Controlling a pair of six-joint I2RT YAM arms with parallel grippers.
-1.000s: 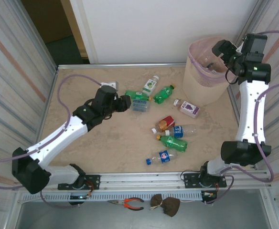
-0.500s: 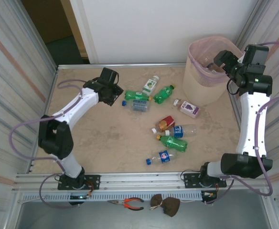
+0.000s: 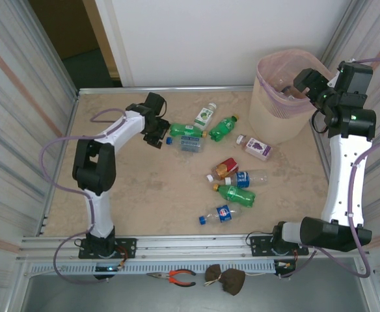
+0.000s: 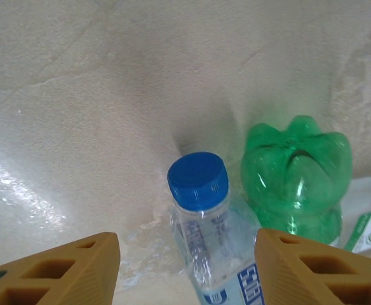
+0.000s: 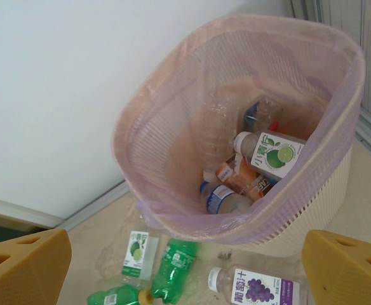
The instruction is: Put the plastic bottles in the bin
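My left gripper (image 3: pixel 161 138) is low over the table and open, its orange fingers (image 4: pixel 58 267) on either side of a clear bottle with a blue cap (image 4: pixel 198 181), not touching it. A green bottle (image 4: pixel 296 171) lies right beside that one. My right gripper (image 3: pixel 305 79) hangs open above the bin (image 3: pixel 274 120), nothing between its fingers (image 5: pixel 26 267). The bin's pink liner (image 5: pixel 173 108) surrounds several bottles (image 5: pixel 268 152) at the bottom. More bottles lie on the table: a lime-label one (image 3: pixel 205 116), a green one (image 3: pixel 223 127) and a purple-label one (image 3: pixel 255 147).
Another cluster of bottles lies mid-table: a red-label one (image 3: pixel 226 168), a blue-label one (image 3: pixel 245 178), a green one (image 3: pixel 234 193) and a small blue-label one (image 3: pixel 220 214). A metal rail (image 3: pixel 164 89) runs along the table's back edge. Pliers (image 3: pixel 176 277) lie below the front edge.
The left arm has folded back and its gripper has come round to face the blue-capped bottle from the left. The right gripper shifted slightly right above the bin.
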